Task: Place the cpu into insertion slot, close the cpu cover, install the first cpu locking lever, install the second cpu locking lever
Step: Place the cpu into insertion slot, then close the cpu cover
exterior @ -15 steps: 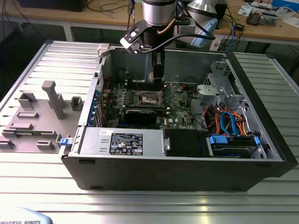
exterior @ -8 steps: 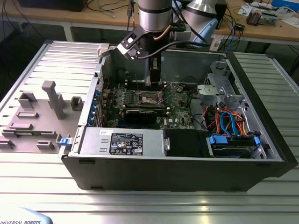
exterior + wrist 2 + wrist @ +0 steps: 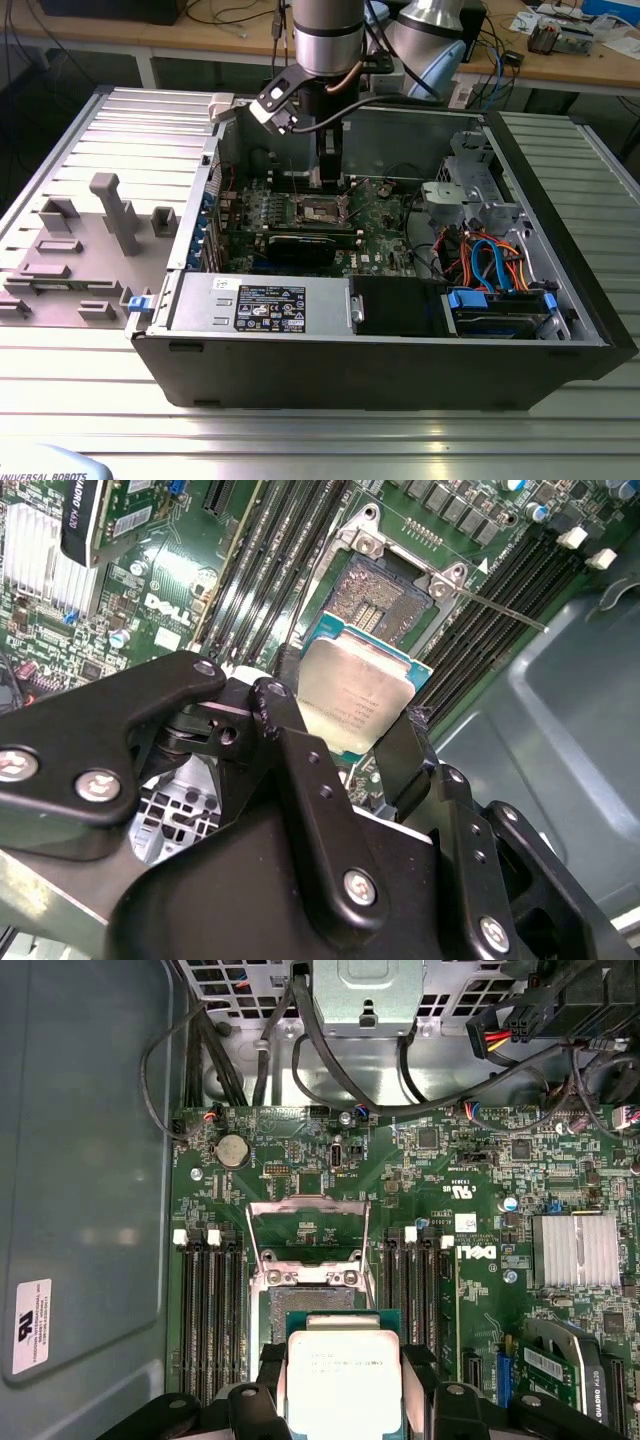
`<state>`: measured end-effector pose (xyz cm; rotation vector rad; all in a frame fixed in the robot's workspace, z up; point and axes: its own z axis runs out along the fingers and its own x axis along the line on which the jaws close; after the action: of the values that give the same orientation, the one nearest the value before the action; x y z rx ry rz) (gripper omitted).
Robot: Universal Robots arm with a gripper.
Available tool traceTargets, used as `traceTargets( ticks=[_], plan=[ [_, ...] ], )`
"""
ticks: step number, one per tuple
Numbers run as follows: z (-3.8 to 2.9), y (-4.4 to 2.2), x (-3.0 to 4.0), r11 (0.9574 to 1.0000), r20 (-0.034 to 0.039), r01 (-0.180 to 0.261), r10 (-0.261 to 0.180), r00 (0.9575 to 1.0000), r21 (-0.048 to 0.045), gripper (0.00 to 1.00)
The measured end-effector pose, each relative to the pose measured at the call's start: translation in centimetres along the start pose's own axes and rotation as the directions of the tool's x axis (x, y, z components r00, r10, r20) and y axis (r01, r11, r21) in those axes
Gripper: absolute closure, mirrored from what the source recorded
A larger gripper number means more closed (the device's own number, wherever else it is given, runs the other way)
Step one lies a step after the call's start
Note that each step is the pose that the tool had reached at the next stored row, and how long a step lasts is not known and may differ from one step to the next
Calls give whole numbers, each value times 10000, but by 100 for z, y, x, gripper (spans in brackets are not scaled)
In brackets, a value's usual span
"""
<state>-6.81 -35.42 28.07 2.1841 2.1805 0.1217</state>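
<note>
In the exterior view, the arm is reaching down into an open computer case (image 3: 300, 375) lying on its side on the ribbed metal tabletop (image 3: 300, 440). The pincer (image 3: 330, 178) is hanging just above the socket (image 3: 318, 210) on the green board, towards the case's far wall. In the second wrist view, the pincer (image 3: 345, 725) is gripping the chip (image 3: 355, 700) by two opposite edges. Its black fingers (image 3: 295, 750) are closed only to the chip's width, probably so that nothing is pressing on the metal top or the underside. The chip is hovering near the socket (image 3: 385, 595) but apart from it, and a thin locking lever (image 3: 500, 610) is sticking out sideways, out of the way. In the first wrist view, the chip (image 3: 343, 1380) is sitting between the fingers (image 3: 420, 1375) roughly in line with the socket (image 3: 300, 1300). The cover (image 3: 305, 1228) is standing swung open, leaving the way in free.
</note>
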Motion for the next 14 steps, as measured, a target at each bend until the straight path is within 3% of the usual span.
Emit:
traceTargets(
  ticks=[14],
  plan=[
    [30, -3, 0, 10000, -1, 0, 0, 10000, 0, 46]
  ],
)
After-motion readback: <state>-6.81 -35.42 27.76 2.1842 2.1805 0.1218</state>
